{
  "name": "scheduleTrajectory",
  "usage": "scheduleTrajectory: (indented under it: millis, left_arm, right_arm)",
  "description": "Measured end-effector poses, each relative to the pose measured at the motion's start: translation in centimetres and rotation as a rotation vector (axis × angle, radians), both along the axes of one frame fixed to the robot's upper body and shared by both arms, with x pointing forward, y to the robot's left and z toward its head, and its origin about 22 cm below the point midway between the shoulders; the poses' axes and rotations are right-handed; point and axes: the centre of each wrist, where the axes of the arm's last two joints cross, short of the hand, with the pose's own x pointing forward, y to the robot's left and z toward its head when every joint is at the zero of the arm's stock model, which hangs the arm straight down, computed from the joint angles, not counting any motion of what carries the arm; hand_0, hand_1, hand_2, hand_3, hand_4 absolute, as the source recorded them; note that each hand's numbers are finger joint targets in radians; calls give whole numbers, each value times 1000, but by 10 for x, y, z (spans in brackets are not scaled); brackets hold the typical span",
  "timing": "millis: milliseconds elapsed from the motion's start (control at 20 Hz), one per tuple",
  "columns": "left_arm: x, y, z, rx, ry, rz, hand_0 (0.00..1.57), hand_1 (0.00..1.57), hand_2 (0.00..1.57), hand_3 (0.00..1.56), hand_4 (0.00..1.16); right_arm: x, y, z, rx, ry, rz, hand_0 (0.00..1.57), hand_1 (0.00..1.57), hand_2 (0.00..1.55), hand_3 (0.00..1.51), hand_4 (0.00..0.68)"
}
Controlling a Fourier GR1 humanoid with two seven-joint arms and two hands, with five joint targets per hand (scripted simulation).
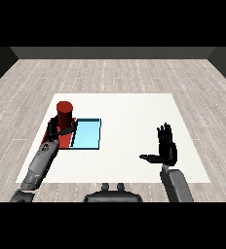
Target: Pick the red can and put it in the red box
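The red can [64,115] stands upright over the red tray [65,140], at the left side of the white table [134,112]; the left hand [57,129] is curled round its lower part, with fingers and thumb visible at both sides of the can body; I cannot tell if the can bottom touches the tray floor or hangs just above it, because the hand hides this place. The light blue tray [88,133] lies just beside the red one, at its right side, and nothing is in it. The right hand [166,148] is well apart, above the right part of the table; its fingers are straight and point upward, the thumb stands out to the side, and it holds nothing.

About the handling, I judge the can as a stiff cylinder with a smooth wall; it seems light enough for one hand, but the smooth side may slip if the fingers do not go well around it. The good place to hold is the side wall at the middle or lower part, as the hand does now; a hold too near the top would let the can tilt. It is tall and narrow, so it can fall over when it is set down not straight; the fingers should open only when the bottom rests flat on the tray floor.
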Motion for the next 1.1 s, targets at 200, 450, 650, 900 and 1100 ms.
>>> scheduleTrajectory:
  millis: [200, 450, 650, 900, 1100]
  left_arm:
    - [2, 45, -17, 77, 165, 94, 1571, 1571, 1550, 1466, 1049]
    - [0, 81, -45, 172, 385, 214, 940, 940, 849, 673, 891]
    - [-4, 95, -65, 201, 545, 268, 0, 0, 324, 0, 705]
    - [-8, 98, -82, 209, 677, 267, 258, 258, 572, 499, 642]
    - [-10, 99, -88, 242, 780, 192, 0, 0, 0, 0, 0]
  right_arm:
    - [5, -4, -8, -10, 23, -10, 0, 0, 0, 0, 0]
    - [16, -5, -17, -1, 23, -17, 0, 0, 0, 0, 0]
    - [23, -5, -22, -12, 22, -28, 0, 0, 0, 0, 0]
    - [37, -3, -29, -22, 26, -34, 0, 0, 0, 0, 0]
    - [44, -2, -30, -21, 20, -30, 0, 0, 0, 0, 0]
